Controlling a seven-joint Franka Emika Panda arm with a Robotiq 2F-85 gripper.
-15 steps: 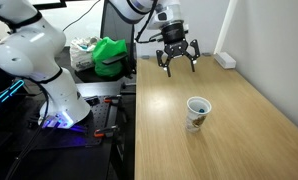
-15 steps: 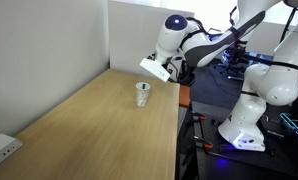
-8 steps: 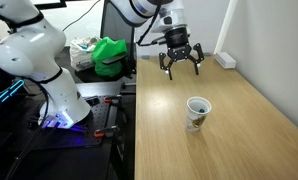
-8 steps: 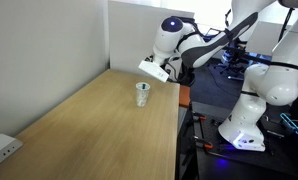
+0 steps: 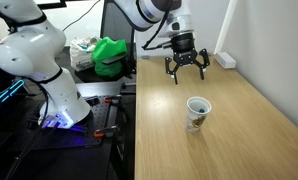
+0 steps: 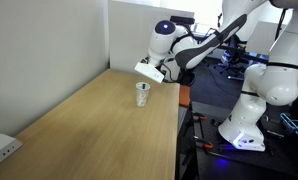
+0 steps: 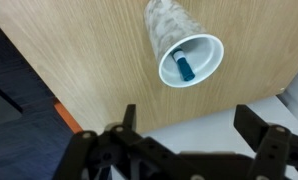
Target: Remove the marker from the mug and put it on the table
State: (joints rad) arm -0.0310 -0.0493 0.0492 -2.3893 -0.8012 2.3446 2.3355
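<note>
The mug (image 5: 196,111) is a small white cup with a coloured print, standing upright on the light wood table (image 5: 239,130). It also shows in an exterior view (image 6: 142,93) and in the wrist view (image 7: 184,48). In the wrist view the dark greenish marker (image 7: 185,68) lies inside the mug. My gripper (image 5: 186,68) hangs open and empty above the table, well behind the mug near the table's far end. In the wrist view its fingers (image 7: 127,118) stand wide apart with nothing between them.
A white rectangular block (image 5: 225,60) lies at the table's far edge by the wall, and also shows in an exterior view (image 6: 1,150). A dark bench with a green object (image 5: 111,55) stands beside the table. The lower part of my own white arm (image 5: 44,60) stands off the table.
My gripper has moved a little to the right along the table's far end, still open. The mug and marker have not moved.
</note>
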